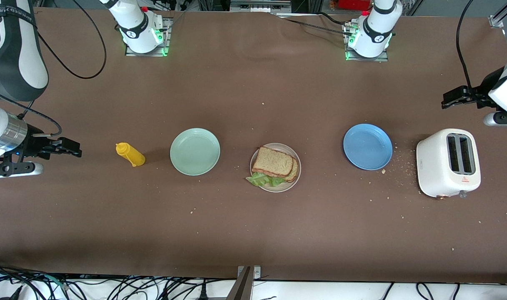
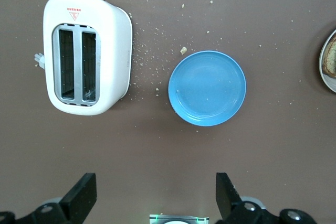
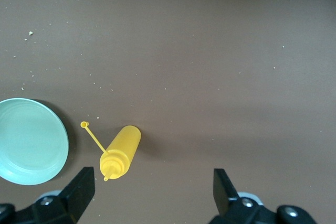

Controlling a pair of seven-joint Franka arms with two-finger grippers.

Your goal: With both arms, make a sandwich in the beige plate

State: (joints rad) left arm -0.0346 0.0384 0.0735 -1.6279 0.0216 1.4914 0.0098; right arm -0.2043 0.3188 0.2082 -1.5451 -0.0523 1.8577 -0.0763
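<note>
I find the sandwich (image 1: pixel 275 165) assembled on the beige plate (image 1: pixel 294 180), mid-desk between the mint-green plate (image 1: pixel 194 151) and the blue plate (image 1: pixel 367 146); lettuce (image 1: pixel 262 179) overhangs the rim on the side toward the front camera. My left hand (image 2: pixel 155 195) hangs spread and empty above the desk by the toaster (image 1: pixel 448 162); my right hand (image 3: pixel 152 192) hangs likewise near the mustard bottle (image 1: pixel 130 154). I judge the stacking done. To finish well, I should keep both arms parked wide and not disturb the plate.
</note>
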